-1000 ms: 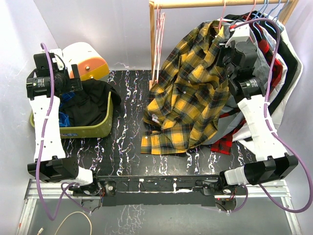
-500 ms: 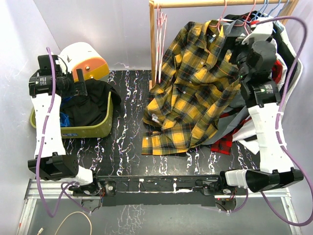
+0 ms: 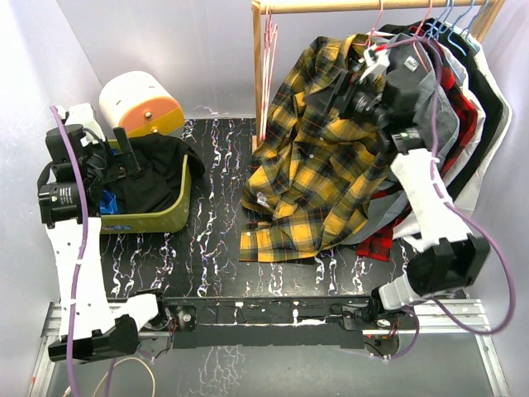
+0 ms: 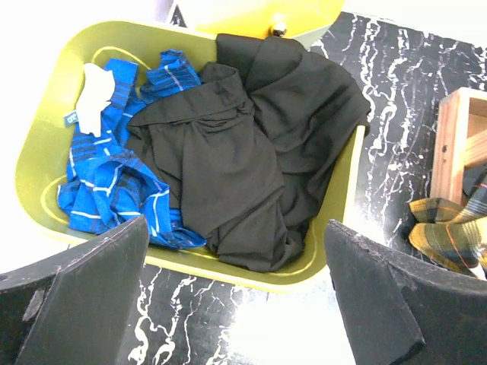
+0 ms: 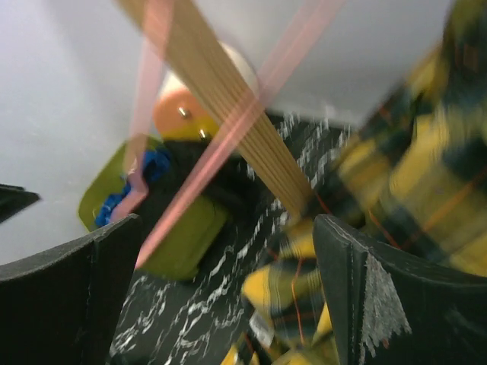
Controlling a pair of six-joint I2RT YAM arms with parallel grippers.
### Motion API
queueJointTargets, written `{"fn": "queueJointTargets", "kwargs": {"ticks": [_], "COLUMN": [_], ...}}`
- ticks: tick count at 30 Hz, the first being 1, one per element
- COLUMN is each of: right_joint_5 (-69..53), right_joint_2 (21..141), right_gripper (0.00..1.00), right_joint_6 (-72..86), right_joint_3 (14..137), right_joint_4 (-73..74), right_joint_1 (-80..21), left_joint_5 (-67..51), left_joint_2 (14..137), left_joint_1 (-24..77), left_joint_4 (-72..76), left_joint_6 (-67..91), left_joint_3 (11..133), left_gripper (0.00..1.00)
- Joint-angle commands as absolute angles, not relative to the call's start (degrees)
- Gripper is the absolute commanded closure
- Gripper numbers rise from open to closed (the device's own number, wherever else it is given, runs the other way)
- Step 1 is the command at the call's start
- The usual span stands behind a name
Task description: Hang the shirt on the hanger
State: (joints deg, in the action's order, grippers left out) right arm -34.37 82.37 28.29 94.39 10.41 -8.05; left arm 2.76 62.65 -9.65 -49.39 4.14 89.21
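My right gripper [image 5: 228,258], jaws wide apart and empty, hovers by the collar of the shirt [image 3: 318,157]. The shirt hangs on the hanger [image 3: 378,25], left of the other clothes. My left gripper [image 4: 236,296] gapes above the bin [image 4: 34,152] at left.

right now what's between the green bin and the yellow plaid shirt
Just bare black marbled tabletop between bin and shirt, clear in the top view.

yellow-and-black plaid shirt [image 3: 322,157], pink hanger [image 3: 377,25], olive bin [image 3: 178,207], black white-veined table [image 3: 207,248].
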Motion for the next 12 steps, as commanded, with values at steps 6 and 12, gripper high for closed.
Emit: {"fn": "queueJointTargets", "kwargs": {"ticks": [6, 12], "right_joint_5": [-27.05, -21.73], "right_joint_2": [86.66, 86.84], "right_gripper": [0.02, 0.02], "right_joint_6": [28.29, 28.95], "right_joint_3": [89.89, 82.84], "right_joint_4": [7.13, 5.15], "right_joint_1": [-13.50, -14.87], "left_joint_5": [-1.93, -0.33], "left_joint_2": [65.19, 61.96], "left_joint_1": [-10.04, -10.17], "left_joint_4": [-54.17, -50.54], "left_joint_6": [-1.97, -3.84], "left_joint_3": [89.38, 85.52], "left_gripper": [0.03, 0.03]}}
